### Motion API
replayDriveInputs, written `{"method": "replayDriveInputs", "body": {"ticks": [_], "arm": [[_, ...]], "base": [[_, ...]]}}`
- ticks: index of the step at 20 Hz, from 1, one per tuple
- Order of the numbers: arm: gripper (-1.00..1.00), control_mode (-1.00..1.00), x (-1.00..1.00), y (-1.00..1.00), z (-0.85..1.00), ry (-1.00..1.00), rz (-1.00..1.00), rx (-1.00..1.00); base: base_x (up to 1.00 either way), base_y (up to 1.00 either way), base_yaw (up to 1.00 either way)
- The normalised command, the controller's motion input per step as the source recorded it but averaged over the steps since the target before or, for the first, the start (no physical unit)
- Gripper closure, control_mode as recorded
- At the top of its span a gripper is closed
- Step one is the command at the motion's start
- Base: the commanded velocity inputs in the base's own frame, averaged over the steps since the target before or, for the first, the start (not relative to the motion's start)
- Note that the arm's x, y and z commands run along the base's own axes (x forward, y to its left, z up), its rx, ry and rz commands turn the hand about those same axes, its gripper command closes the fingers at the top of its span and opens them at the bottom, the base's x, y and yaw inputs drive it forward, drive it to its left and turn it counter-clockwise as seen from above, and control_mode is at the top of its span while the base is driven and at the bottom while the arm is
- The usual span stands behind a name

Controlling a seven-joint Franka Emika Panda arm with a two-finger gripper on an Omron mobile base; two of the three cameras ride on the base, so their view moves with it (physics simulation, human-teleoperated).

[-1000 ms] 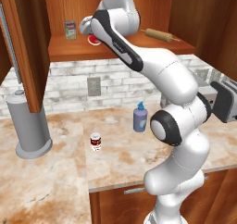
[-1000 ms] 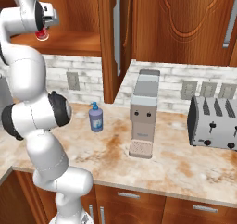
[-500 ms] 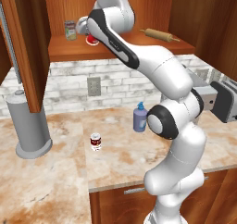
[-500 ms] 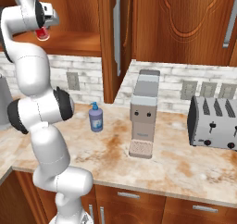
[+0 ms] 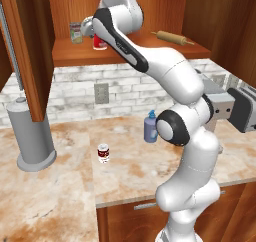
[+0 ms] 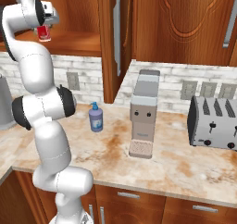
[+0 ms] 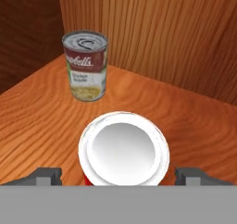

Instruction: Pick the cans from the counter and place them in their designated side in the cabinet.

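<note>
While the arm reaches high into the cabinet (image 5: 30, 46), its gripper (image 7: 118, 177) hangs directly over the red can (image 7: 122, 149), which stands upright on the shelf (image 5: 150, 50) near the back left corner. Seen along the hand, the two fingertips (image 7: 44, 176) sit well out to either side of the can's silver top with clear gaps between: the jaws are spread wide and grip nothing. The can appears to rest on the plank on its own, so this looks like the moment of release, with the hand still low enough that a straight lift is called for to avoid tipping it.

Just behind it stands the pale can (image 7: 84, 65), also upright and apart from the red one; placing the red can beside it on the left of the shelf suits the idea of a designated side. A rolling pin (image 5: 169, 37) lies far over on the right of the same shelf.

Down on the counter (image 5: 55, 201) the dark can (image 5: 103, 153) waits upright, between the grey cylinder (image 5: 31, 136) and the soap bottle (image 5: 149, 126), well apart from both. Judging by this, one can is delivered and one is left to fetch.
</note>
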Motion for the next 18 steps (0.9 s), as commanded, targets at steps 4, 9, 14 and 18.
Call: {"method": "replayDriveInputs", "body": {"ticks": [4,9,14,18], "arm": [[-1.00,-1.00,-0.11,0.00,0.05,-0.07,0.00,0.00],[-1.00,-1.00,-0.40,-0.01,0.00,-0.10,0.00,0.00],[-1.00,-1.00,-0.45,-0.09,0.00,-0.08,0.00,0.00],[-1.00,-1.00,-0.47,-0.22,-0.02,-0.05,0.00,0.00]], "base": [[0.00,0.00,0.00],[0.00,0.00,0.00],[0.00,0.00,0.00],[0.00,0.00,0.00]]}}
